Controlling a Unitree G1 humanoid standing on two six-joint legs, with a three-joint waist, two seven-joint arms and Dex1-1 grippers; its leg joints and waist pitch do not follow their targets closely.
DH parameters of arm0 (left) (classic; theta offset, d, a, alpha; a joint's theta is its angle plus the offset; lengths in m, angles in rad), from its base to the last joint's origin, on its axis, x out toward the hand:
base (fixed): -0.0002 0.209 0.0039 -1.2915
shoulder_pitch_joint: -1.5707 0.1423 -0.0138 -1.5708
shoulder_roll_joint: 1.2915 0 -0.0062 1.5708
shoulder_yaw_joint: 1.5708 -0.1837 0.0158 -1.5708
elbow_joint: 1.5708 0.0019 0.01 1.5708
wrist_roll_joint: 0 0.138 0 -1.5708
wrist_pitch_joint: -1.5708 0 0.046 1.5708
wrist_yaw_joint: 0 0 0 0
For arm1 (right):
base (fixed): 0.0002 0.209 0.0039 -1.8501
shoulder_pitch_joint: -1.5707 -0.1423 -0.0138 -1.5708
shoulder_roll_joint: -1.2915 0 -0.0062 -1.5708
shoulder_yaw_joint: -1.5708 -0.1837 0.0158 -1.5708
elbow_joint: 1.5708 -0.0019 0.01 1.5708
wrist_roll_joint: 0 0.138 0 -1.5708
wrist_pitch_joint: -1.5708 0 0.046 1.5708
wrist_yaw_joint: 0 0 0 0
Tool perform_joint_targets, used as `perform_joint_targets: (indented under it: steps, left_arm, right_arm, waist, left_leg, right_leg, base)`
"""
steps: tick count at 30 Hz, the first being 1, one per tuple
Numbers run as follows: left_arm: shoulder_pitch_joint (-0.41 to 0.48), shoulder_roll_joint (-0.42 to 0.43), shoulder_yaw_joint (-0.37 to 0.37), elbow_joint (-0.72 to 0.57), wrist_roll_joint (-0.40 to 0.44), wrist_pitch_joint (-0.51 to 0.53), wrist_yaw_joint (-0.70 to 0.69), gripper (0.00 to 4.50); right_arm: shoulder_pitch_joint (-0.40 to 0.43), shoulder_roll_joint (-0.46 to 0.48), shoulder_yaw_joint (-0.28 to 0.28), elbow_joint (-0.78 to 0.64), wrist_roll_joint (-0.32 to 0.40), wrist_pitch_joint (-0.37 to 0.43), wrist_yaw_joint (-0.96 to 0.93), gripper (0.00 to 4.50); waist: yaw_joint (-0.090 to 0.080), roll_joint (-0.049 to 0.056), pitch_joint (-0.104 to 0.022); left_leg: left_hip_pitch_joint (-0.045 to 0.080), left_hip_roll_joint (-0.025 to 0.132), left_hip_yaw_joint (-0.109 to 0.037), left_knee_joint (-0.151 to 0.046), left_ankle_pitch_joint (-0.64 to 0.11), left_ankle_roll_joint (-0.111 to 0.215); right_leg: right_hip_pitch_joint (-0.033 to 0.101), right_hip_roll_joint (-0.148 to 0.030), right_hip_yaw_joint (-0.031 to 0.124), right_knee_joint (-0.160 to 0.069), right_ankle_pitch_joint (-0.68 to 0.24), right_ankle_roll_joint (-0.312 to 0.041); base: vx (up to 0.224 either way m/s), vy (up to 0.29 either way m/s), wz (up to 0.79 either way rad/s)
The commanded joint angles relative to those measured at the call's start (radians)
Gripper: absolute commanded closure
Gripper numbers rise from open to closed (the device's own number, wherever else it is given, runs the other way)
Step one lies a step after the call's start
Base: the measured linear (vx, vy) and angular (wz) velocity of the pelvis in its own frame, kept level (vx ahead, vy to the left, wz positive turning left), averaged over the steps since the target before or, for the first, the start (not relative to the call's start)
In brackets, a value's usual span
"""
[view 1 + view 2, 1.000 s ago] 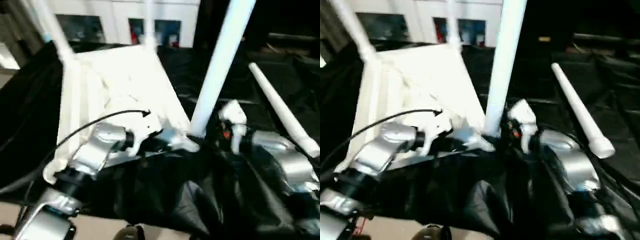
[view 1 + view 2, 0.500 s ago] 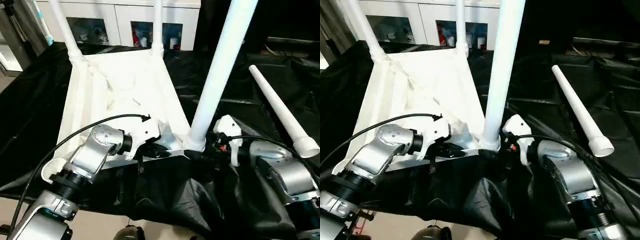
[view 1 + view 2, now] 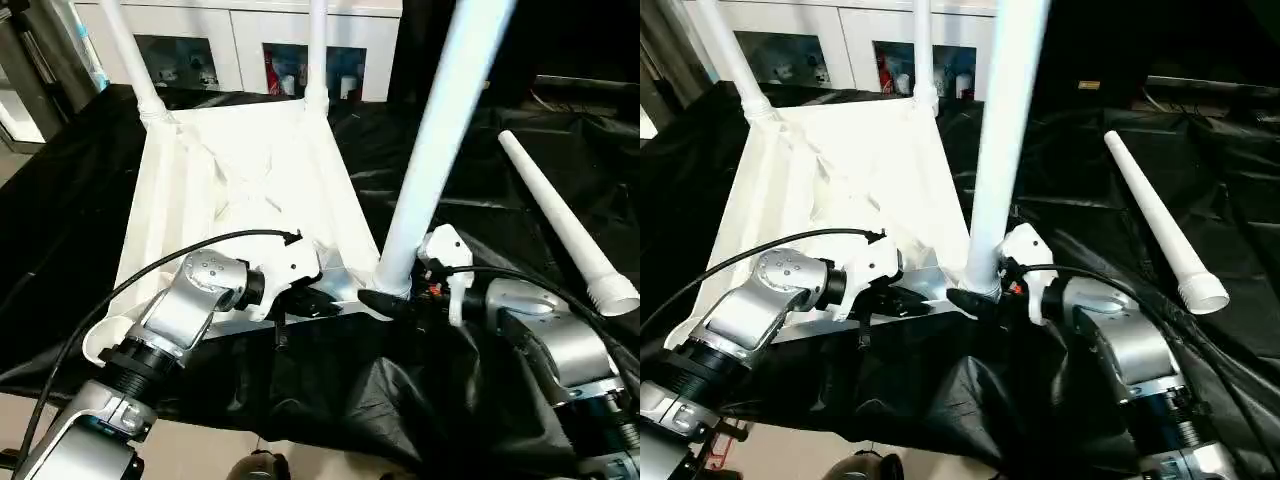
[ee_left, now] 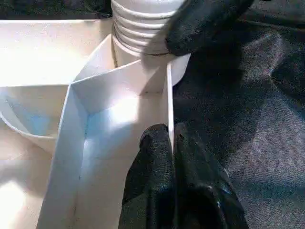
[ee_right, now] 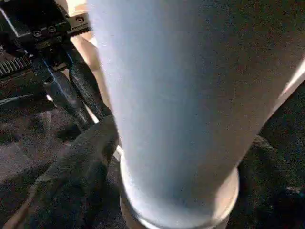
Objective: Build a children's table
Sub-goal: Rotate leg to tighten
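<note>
Tabletop (image 3: 240, 190) lies upside down on the black-draped counter (image 3: 330, 400), its ribbed, X-braced underside facing up, and we find it directly ahead of both pincers. Our left pincer (image 4: 170, 131) is at the near edge of that top, its two black fingers pressed together with the thin rim wall pinched between them, so it is clamped on the tabletop. Just beyond its fingertips, at the end of the same wall, sits the corner socket (image 4: 178, 67) with a white leg (image 3: 430, 150) standing in it.

Our right pincer (image 3: 390, 298) is at the foot of that leg, coming in from the side opposite the left pincer. Its fingers are spread apart, one on each side of the tube. One fingertip (image 4: 205, 24) touches the ribbed collar at the leg's base. The other finger (image 5: 274, 157) looks just clear of it, so we cannot call this a firm grip.

Far from both pincers, two more legs (image 3: 130, 55) (image 3: 317, 50) stand upright in the far corner sockets. A fourth leg (image 3: 560, 220) lies loose on the black cloth, well off to the outer side of the right pincer and touching neither pincer nor top. White cabinets (image 3: 240, 40) stand beyond the far legs.
</note>
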Motion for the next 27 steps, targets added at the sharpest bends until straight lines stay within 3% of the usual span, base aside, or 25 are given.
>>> perform_joint_targets:
  steps: [1, 3, 11, 15, 20, 21, 22, 24, 27]
  left_arm:
    - [-0.023, -0.009, -0.017, -0.017, -0.016, -0.03, -0.043, 4.5]
    - [-0.024, -0.008, -0.019, -0.015, -0.016, -0.032, -0.043, 4.5]
    - [-0.026, -0.017, -0.018, -0.004, -0.019, -0.03, -0.038, 4.5]
    - [-0.035, -0.046, 0.006, 0.013, -0.034, 0.015, 0.001, 4.5]
    - [-0.112, -0.184, 0.05, 0.142, 0.02, 0.097, 0.262, 4.5]
    - [-0.127, -0.212, 0.056, 0.169, 0.026, 0.105, 0.306, 4.5]
    - [-0.147, -0.248, 0.061, 0.2, 0.031, 0.116, 0.352, 4.5]
    - [-0.178, -0.306, 0.071, 0.253, 0.038, 0.115, 0.428, 4.5]
    - [-0.207, -0.348, 0.054, 0.302, 0.061, 0.076, 0.465, 4.5]
  right_arm:
    - [0.005, 0.004, -0.009, 0.013, 0.007, -0.007, 0.002, 1.25]
    - [0.005, 0.005, -0.006, 0.018, 0.004, -0.013, 0.0, 1.52]
    - [0.016, 0.02, -0.01, 0.042, 0.004, -0.011, -0.02, 1.78]
    - [0.017, 0.089, -0.05, 0.112, 0.001, 0.001, -0.138, 1.79]
    - [-0.042, 0.235, -0.115, 0.317, -0.048, -0.023, -0.435, 1.8]
    - [-0.061, 0.257, -0.123, 0.357, -0.054, -0.03, -0.481, 1.8]
    - [-0.089, 0.286, -0.133, 0.409, -0.063, -0.043, -0.542, 1.8]
    - [-0.141, 0.327, -0.149, 0.488, -0.072, -0.069, -0.627, 1.8]
    - [-0.209, 0.364, -0.145, 0.565, -0.091, -0.099, -0.671, 1.8]
  waist:
    - [-0.005, -0.005, -0.086]
    - [-0.006, -0.006, -0.085]
    - [-0.007, -0.005, -0.083]
    - [-0.012, -0.007, -0.08]
    - [-0.032, -0.007, -0.07]
    - [-0.037, -0.011, -0.068]
    - [-0.038, -0.008, -0.07]
    - [-0.048, -0.009, -0.071]
    - [-0.055, -0.009, -0.075]
  left_leg:
    - [0.038, 0.08, -0.036, -0.061, -0.07, 0.086]
    - [0.038, 0.08, -0.036, -0.061, -0.076, 0.085]
    - [0.038, 0.08, -0.037, -0.063, -0.107, 0.069]
    - [0.036, 0.078, -0.037, -0.065, -0.132, 0.056]
    - [0.045, 0.074, -0.041, -0.076, -0.276, -0.03]
    - [0.043, 0.074, -0.046, -0.08, -0.29, -0.042]
    - [0.046, 0.073, -0.045, -0.08, -0.29, -0.045]
    - [0.042, 0.07, -0.047, -0.083, -0.286, -0.051]
    - [0.04, 0.07, -0.046, -0.081, -0.27, -0.018]
  right_leg:
    - [0.044, -0.072, 0.03, -0.048, 0.085, -0.275]
    - [0.045, -0.072, 0.03, -0.048, 0.077, -0.276]
    - [0.043, -0.072, 0.031, -0.052, 0.032, -0.272]
    - [0.042, -0.073, 0.032, -0.056, -0.005, -0.271]
    - [0.029, -0.079, 0.036, -0.08, -0.264, -0.237]
    - [0.035, -0.078, 0.034, -0.085, -0.296, -0.216]
    - [0.03, -0.078, 0.035, -0.086, -0.3, -0.212]
    - [0.033, -0.074, 0.033, -0.085, -0.261, -0.208]
    - [0.036, -0.073, 0.031, -0.089, -0.226, -0.209]
  base:
    - [0.0, 0.0, 0.0]
    - [0.0, 0.0, 0.0]
    - [0.0, 0.0, 0.0]
    - [0.0, 0.0, 0.0]
    - [0.0, 0.0, 0.0]
    - [0.0, 0.0, 0.0]
    - [0.0, 0.0, 0.0]
    - [0.0, 0.0, 0.0]
    - [0.0, 0.0, 0.0]
